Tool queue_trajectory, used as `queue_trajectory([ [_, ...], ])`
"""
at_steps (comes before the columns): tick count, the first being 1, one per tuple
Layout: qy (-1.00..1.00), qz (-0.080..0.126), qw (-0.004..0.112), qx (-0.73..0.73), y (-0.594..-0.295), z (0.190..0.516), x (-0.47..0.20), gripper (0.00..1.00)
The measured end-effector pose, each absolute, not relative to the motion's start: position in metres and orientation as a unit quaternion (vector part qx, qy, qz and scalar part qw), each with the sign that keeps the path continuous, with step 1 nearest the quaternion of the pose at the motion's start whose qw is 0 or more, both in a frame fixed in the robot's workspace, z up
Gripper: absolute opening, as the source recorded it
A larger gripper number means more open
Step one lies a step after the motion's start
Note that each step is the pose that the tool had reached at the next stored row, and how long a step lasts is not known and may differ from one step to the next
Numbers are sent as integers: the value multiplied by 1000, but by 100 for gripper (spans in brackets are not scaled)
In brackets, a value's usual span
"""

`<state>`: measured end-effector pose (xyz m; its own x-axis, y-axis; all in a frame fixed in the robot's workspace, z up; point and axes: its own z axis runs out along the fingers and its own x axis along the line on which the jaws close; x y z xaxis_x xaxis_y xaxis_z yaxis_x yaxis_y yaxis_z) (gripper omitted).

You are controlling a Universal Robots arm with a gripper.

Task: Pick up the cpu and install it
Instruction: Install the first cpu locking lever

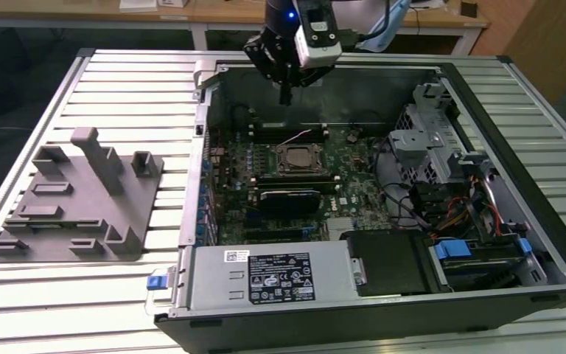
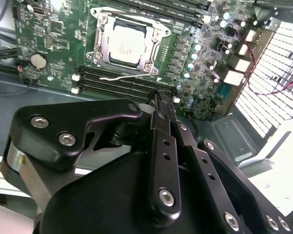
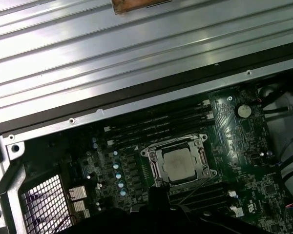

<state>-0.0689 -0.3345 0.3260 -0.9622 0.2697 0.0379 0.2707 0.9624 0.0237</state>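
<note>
The cpu (image 2: 123, 45) is being shown seated in the socket (image 2: 100, 51); the gripper (image 2: 158, 93) is being held above it, jaws closed and empty; installation is being judged essentially complete.

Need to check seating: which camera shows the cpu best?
The second wrist view: the cpu lies in its socket, close and unobstructed. The first wrist view shows it smaller; the exterior view, small and distant.
</note>
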Motion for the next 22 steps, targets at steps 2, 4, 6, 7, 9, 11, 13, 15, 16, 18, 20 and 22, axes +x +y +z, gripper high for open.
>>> queue_trajectory([
  [2,-990,-13,13,-136,-335,326,-69,11],
  [4,-991,-11,9,-136,-335,326,-69,11],
  [6,-991,-9,5,-136,-335,326,-69,11],
  [7,-991,-9,3,-136,-335,326,-69,11],
  [9,-991,-9,3,-136,-335,326,-69,11],
  [11,-991,-9,2,-136,-335,326,-69,11],
  [13,-991,-9,2,-136,-335,326,-69,11],
  [15,-991,-9,2,-136,-334,325,-69,11],
  [16,-991,-9,2,-136,-335,325,-69,11],
  [18,-991,-9,2,-135,-335,323,-69,11],
  [20,-991,-9,2,-134,-335,322,-69,11],
  [22,-991,-9,2,-131,-335,321,-69,11],
])
